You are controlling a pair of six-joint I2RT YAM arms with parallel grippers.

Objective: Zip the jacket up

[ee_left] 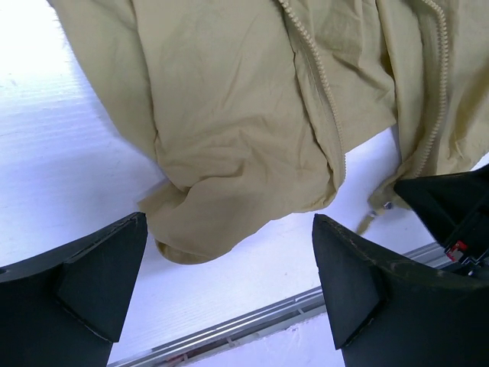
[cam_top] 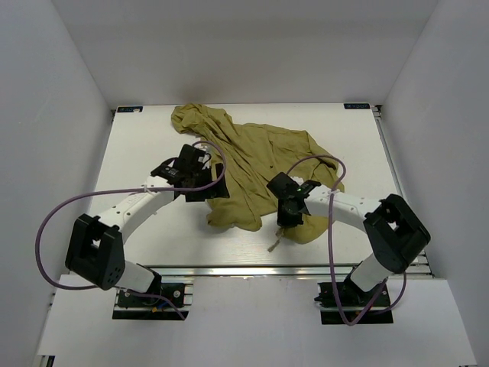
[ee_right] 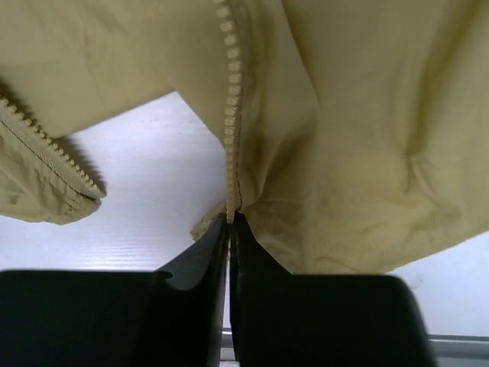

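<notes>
Comparing views: the top camera gives the whole jacket (cam_top: 252, 164), olive-yellow and rumpled, spread over the middle of the white table (cam_top: 145, 145) between the two arms, but claw states are unreadable there. The right wrist view settles one: the right gripper (ee_right: 230, 220) has its fingers pressed together on the jacket's front edge, right at the bottom end of a row of zipper teeth (ee_right: 228, 107). The other zipper row (ee_right: 50, 153) lies apart to the left with bare table between, so the front is unzipped here. The left wrist view settles the other: the left gripper (ee_left: 229, 229) is spread wide, holding nothing, above the jacket's creased near hem. The same view shows a small cord end (ee_left: 373, 216) beside the right gripper.
</notes>
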